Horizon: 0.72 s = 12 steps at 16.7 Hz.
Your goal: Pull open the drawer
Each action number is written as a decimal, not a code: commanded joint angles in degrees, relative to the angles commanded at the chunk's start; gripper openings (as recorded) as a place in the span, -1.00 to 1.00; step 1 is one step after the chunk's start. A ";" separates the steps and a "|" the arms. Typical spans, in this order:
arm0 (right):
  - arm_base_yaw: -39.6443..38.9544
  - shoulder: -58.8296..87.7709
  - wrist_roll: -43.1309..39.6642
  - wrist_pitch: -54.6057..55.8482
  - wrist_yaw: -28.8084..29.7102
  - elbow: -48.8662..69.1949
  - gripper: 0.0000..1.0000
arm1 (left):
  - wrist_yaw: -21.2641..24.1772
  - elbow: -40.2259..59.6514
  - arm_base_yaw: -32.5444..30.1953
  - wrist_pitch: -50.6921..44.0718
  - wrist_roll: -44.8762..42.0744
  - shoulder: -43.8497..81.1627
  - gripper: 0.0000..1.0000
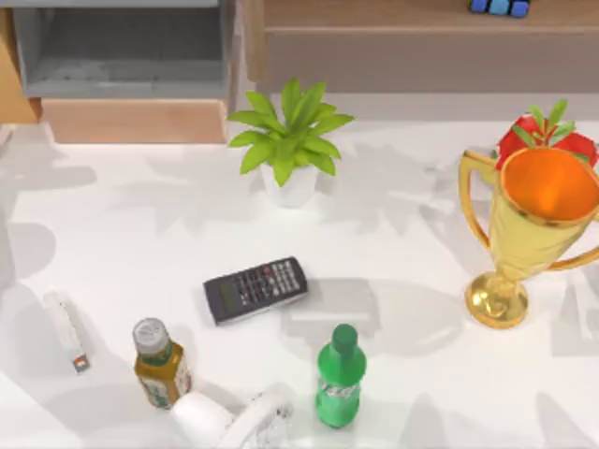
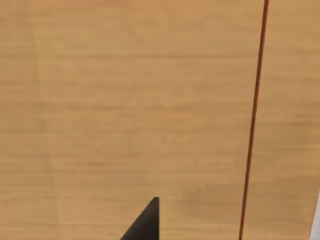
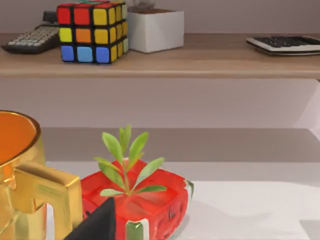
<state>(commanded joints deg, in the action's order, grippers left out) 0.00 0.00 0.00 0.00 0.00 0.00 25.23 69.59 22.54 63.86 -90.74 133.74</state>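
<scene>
Wide shallow pale-grey drawer (image 1: 421,64), 11 o'clock, apparently partly out; left gripper (image 2: 147,224) facing tan wood panel (image 2: 125,100), grip state untellable.

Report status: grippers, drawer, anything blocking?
Left gripper hard up to wood panel. Right gripper beside red pot and trophy, facing shelf. Drawer's grey floor showing left of shelf. Pot and trophy stand before the shelf.

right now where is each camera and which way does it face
Top: above the table, looking down on the plant, trophy and drawer.
Left wrist: close against a wood panel; a dark hand tip shows.
Right wrist: low, facing the shelf; a dark hand tip shows.
Top and right wrist share the trophy.
</scene>
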 joint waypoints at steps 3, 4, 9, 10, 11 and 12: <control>0.00 0.00 0.00 0.00 0.00 0.00 1.00 | 0.00 0.00 0.00 0.00 0.00 0.00 -0.36; 0.00 0.00 0.00 0.00 0.00 0.00 1.00 | 0.00 0.00 0.00 0.00 0.00 0.00 -0.51; 0.00 0.00 0.00 0.00 0.00 0.00 1.00 | 0.00 0.00 0.00 0.00 0.00 0.00 -1.00; 0.00 0.00 0.00 0.00 0.00 0.00 1.00 | 0.00 0.00 0.00 0.00 0.00 0.00 -1.00; 0.00 0.00 0.00 0.00 0.00 0.00 1.00 | 0.00 0.00 0.00 0.00 0.00 0.00 -1.00; 0.00 0.00 0.00 0.00 0.00 0.00 1.00 | 0.00 0.00 0.00 0.00 0.00 0.00 -1.00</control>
<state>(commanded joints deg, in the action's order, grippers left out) 0.00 0.00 0.00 0.00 0.00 0.00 25.23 69.59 22.54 63.86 -90.74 133.74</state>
